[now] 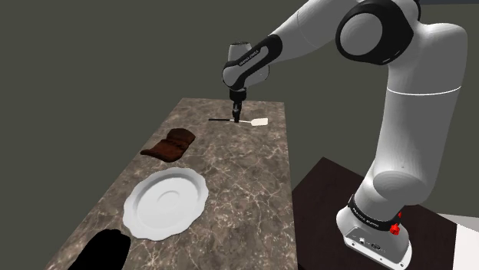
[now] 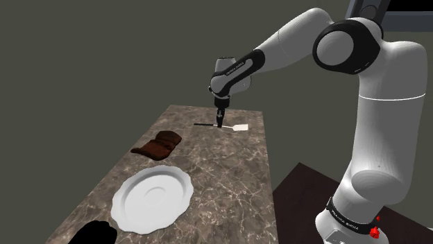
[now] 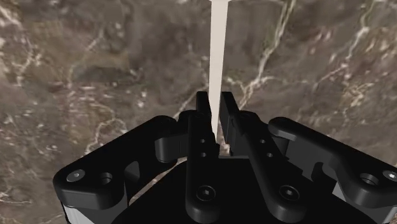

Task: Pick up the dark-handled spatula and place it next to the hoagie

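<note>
The spatula (image 1: 247,121) lies across the far end of the marble counter (image 1: 246,184), its thin dark handle toward the shoulder view's left and its white blade (image 1: 261,122) toward the right. My gripper (image 1: 236,115) points straight down onto its middle, between handle and blade. In the wrist view the two black fingers (image 3: 202,108) are shut on the pale shaft of the spatula (image 3: 217,51), which runs away from the gripper (image 3: 216,103) over the marble. The hoagie (image 1: 173,143), a dark brown roll, rests nearer, by the counter's left edge. Second exterior view: gripper (image 2: 220,123), spatula (image 2: 229,126), hoagie (image 2: 159,144).
A white scalloped plate (image 1: 167,201) sits on the counter nearer the camera than the hoagie. A black shape (image 1: 104,249) stands at the counter's near left corner. The counter's right edge drops off toward the arm's stand (image 1: 376,238).
</note>
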